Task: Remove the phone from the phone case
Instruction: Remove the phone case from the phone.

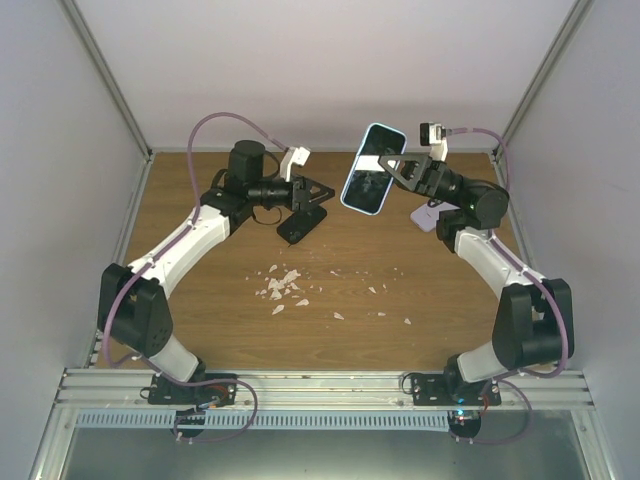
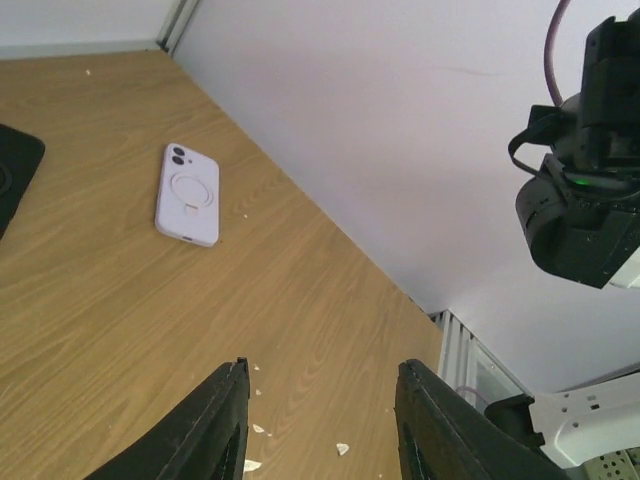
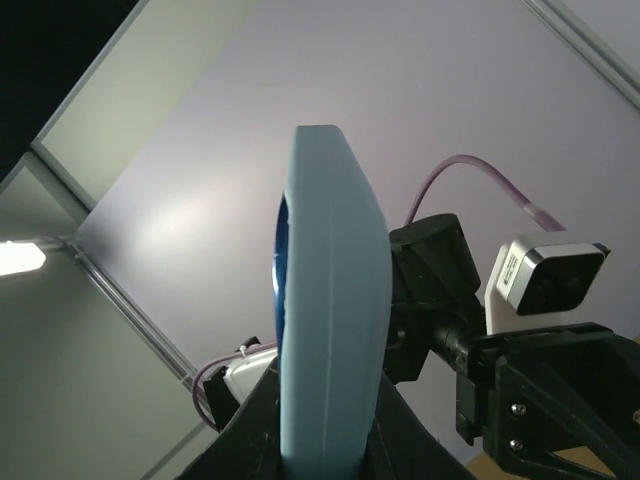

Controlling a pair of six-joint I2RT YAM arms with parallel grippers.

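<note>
Right claw (image 1: 388, 166) shut tight on the blue case (image 1: 381, 135), pinching it at one long edge. Case is held up off the table (image 1: 450, 290), tilted, its open face toward the top camera. Phone (image 1: 366, 186) sits in the case, dark glossy screen showing, blue rim all round it. Right wrist view: case (image 3: 335, 300) seen edge-on, standing up from between the fingers (image 3: 250, 440), white wall behind it.

Left claw (image 1: 320, 192) partly open and holding nothing. In its wrist view the two fingers (image 2: 215, 430) stand apart with only bare table between them. The claw (image 2: 320, 400) hangs above the table, pointing toward the right arm, well apart from the phone.

Just by the left claw in the top view lies a flat black item (image 1: 302, 222), on the table; it shows cut off at the left edge of the left wrist view (image 2: 15, 175). Can't tell what it is.

A lilac case (image 2: 187, 195) lies flat on the table, back up, ring and camera holes showing. In the top view it sits under the right arm (image 1: 437, 212).

White crumbs (image 1: 280, 285) are scattered mid-table, nearer the left arm.
</note>
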